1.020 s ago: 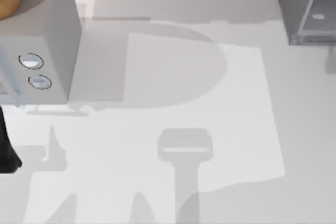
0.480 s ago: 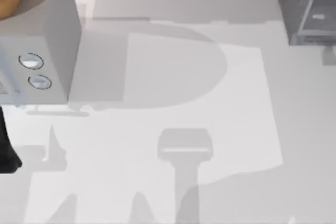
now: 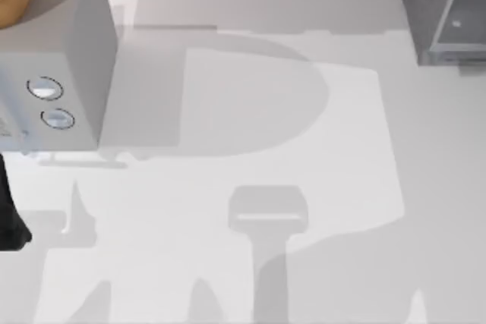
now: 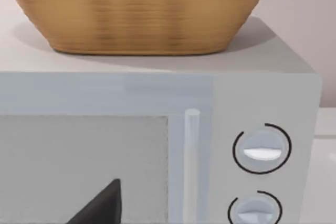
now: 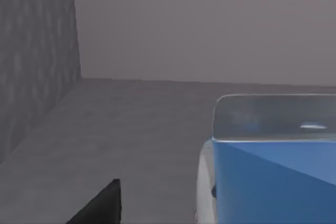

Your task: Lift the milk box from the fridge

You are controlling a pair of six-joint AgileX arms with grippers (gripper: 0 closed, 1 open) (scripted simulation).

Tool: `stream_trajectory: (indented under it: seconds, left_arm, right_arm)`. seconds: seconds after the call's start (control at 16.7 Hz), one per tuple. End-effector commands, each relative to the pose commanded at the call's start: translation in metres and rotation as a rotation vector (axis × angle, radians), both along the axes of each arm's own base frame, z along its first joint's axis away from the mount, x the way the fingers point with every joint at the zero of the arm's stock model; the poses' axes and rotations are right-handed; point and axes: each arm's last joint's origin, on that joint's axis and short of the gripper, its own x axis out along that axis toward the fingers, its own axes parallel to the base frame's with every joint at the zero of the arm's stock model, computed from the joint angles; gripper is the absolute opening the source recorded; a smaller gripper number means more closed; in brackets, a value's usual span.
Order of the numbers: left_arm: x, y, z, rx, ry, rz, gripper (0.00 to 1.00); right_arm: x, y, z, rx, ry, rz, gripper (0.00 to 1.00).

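Right wrist view: the milk box (image 5: pixel 273 182) stands on the fridge (image 5: pixel 136 124) floor, close beside one dark fingertip (image 5: pixel 100 205); I can't tell the right gripper's grip. The left arm waits by the microwave (image 4: pixel 262 93).

bright overhead light; soft table (image 3: pixel 425 187) shadows

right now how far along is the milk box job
Early. Done: the right wrist view looks inside the fridge, with the milk box standing close ahead on its floor. In hand: the approach, no grasp visible. Left: gripping and lifting it out. The left arm sits facing the microwave.
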Motion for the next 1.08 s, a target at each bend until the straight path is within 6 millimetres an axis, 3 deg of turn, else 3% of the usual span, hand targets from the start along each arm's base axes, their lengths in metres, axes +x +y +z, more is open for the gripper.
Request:
stream_trajectory:
  seconds: [0.06, 0.84, 1.08]
  left_arm:
    - [0.0, 0.0, 0.0, 0.0, 0.0, 0.0, 1.0]
    - [0.0, 0.0, 0.0, 0.0, 0.0, 0.0, 1.0]
    - [0.0, 0.0, 0.0, 0.0, 0.0, 0.0, 1.0]
  right_arm:
    - [0.0, 0.0, 0.0, 0.0, 0.0, 0.0, 1.0]
    - [0.0, 0.0, 0.0, 0.0, 0.0, 0.0, 0.02]
    - [0.0, 0.0, 0.0, 0.0, 0.0, 0.0, 0.0]
